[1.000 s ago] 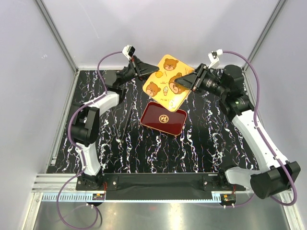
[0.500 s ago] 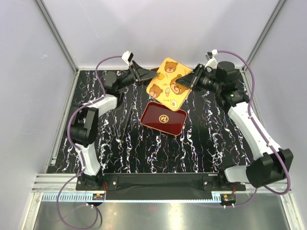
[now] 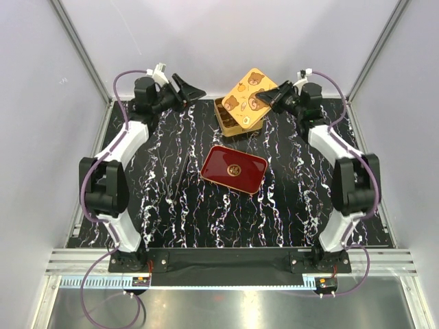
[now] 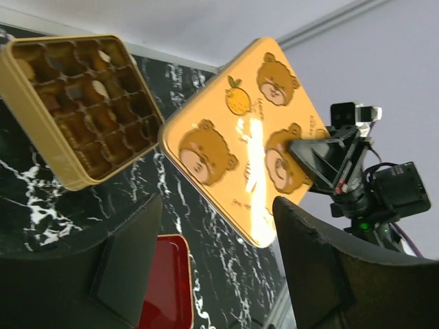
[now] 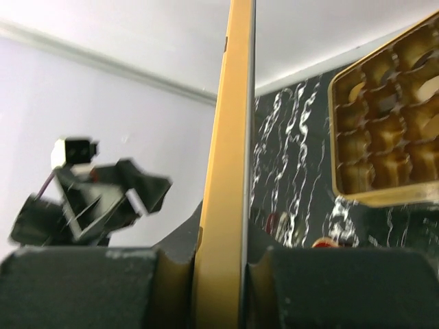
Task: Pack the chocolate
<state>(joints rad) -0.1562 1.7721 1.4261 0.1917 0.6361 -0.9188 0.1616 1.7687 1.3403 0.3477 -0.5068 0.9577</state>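
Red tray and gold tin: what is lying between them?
Nothing. Only bare black marbled tabletop separates the red tray and the open gold tin, seen from the top camera.

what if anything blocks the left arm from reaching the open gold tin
Likely nothing, so yes: the left gripper is open and empty, and the right gripper holds the lid up off the gold tin.

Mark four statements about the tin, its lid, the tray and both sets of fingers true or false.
1. The right fingers clamp the bear-printed lid. True.
2. The lid closes the gold tin. False: it is off and tilted, and the tin's cells are uncovered.
3. The left fingers grip the lid's edge. False: they are open and hold nothing.
4. The red tray lies nearer the arm bases than the tin. True.
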